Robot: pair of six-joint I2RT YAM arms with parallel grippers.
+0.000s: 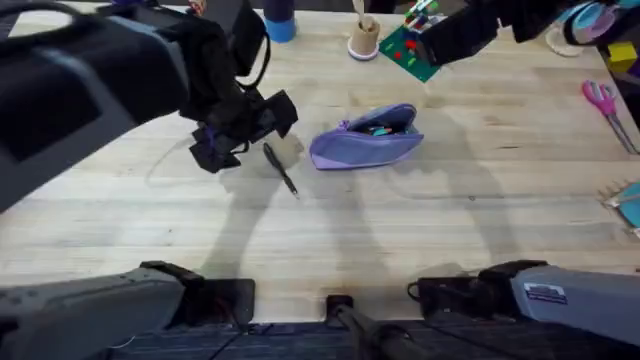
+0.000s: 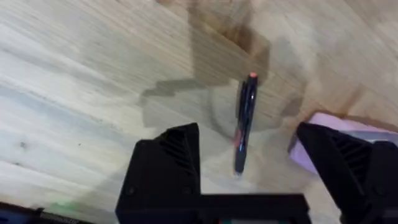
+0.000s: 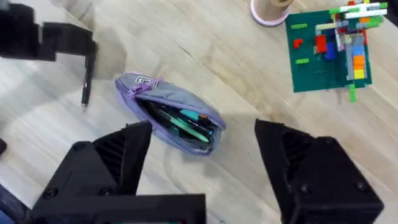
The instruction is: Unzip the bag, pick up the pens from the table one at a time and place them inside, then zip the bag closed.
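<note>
The table point(image 1: 470, 240) carries the bag point(image 1: 365, 140), lying unzipped mid-surface with pens already inside. The left gripper point(image 2: 249, 168) hangs wide over the last pen point(image 2: 244, 127), which seems to lie flat beside the bag. The right gripper point(image 3: 202, 155) waits wide, high up to the right of the bag. Closing off-centre could roll the pen away.

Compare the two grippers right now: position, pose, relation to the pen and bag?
The left gripper hangs low over the black pen, which lies on the table between its open fingers in the left wrist view; the right gripper is high and holds nothing. The left gripper is beside the bag, the right gripper looks down on the bag's open zipper, pens already inside. Both are open and black-fingered.
</note>
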